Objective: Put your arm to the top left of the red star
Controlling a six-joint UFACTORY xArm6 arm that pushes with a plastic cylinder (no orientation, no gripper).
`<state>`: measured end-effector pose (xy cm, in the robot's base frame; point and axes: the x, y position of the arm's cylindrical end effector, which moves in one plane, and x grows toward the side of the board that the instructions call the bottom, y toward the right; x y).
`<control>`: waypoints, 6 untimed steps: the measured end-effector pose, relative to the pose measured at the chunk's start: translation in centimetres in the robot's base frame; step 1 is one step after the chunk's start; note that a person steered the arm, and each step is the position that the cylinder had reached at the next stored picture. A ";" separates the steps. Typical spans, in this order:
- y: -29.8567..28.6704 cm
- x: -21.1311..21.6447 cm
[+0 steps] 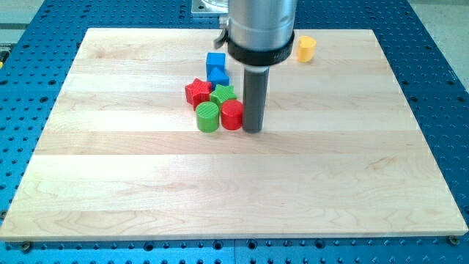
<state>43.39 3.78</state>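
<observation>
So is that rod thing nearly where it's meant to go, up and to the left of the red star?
Not yet. My tip sits at the right edge of the cluster, right beside the red cylinder, so it is to the lower right of the red star. Nothing looks finished. What's left: get past the green star, green cylinder and blue block to the bare wood on the red star's upper left.
</observation>
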 end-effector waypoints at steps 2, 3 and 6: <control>0.8 6.6; -8.1 16.9; -22.4 -2.2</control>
